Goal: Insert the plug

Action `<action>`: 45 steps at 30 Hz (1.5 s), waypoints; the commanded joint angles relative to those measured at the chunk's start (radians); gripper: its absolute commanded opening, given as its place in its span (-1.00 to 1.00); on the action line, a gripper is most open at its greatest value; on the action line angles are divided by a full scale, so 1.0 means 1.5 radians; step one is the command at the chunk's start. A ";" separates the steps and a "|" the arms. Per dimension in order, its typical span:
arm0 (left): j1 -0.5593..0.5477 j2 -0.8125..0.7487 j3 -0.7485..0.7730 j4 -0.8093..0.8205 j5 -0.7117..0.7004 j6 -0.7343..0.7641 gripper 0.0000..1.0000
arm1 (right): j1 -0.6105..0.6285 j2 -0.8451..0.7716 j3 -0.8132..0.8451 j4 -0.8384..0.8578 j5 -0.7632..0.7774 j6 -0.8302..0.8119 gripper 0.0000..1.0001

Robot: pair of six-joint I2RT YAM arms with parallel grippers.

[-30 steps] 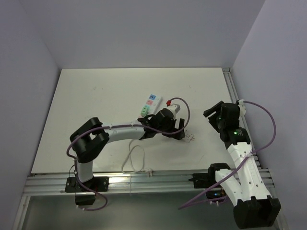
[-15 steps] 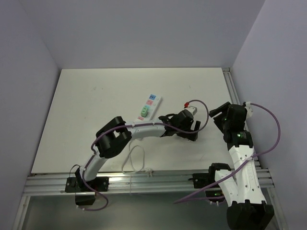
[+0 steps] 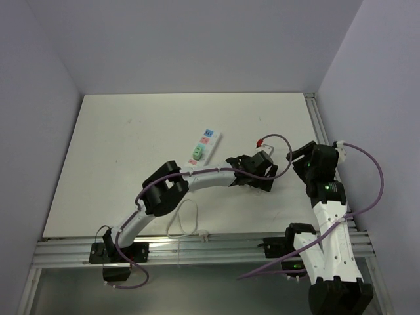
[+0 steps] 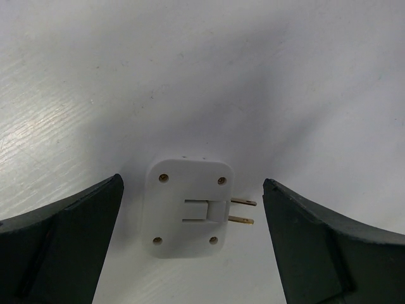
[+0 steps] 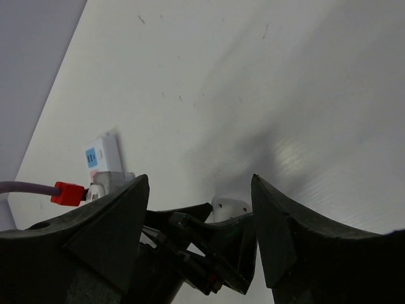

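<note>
A white plug (image 4: 186,209) lies flat on the white table (image 4: 253,76), its two brass prongs (image 4: 242,211) pointing right. My left gripper (image 4: 192,182) is open just above it, one finger on each side, not touching. In the top view the left gripper (image 3: 261,177) hides the plug. The white power strip (image 3: 205,146) with coloured sockets lies to its left. My right gripper (image 3: 300,156) is open and empty to the right of the left one. The right wrist view shows its gripper (image 5: 199,180) open, with the plug (image 5: 229,206) and the strip (image 5: 101,158) beyond.
A white cable loop (image 3: 186,220) lies near the table's front edge. A purple cable with a red connector (image 3: 260,140) arcs over the left wrist. A metal rail (image 3: 315,115) runs along the table's right edge, and grey walls enclose the table.
My left arm has stretched right, away from the power strip, and its open gripper now sits over the plug. My right arm has shifted slightly right.
</note>
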 commanded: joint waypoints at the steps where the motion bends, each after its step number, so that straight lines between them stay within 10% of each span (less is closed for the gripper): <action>1: -0.015 0.025 0.025 -0.042 -0.028 0.011 0.99 | -0.005 -0.019 -0.005 0.004 -0.003 -0.006 0.45; 17: -0.029 0.036 -0.074 -0.008 -0.037 0.010 0.58 | -0.012 -0.034 -0.013 0.001 0.003 0.004 0.42; 45: 0.014 -0.232 -0.488 0.092 0.039 0.329 0.55 | -0.029 0.035 0.003 0.069 -0.084 0.040 0.43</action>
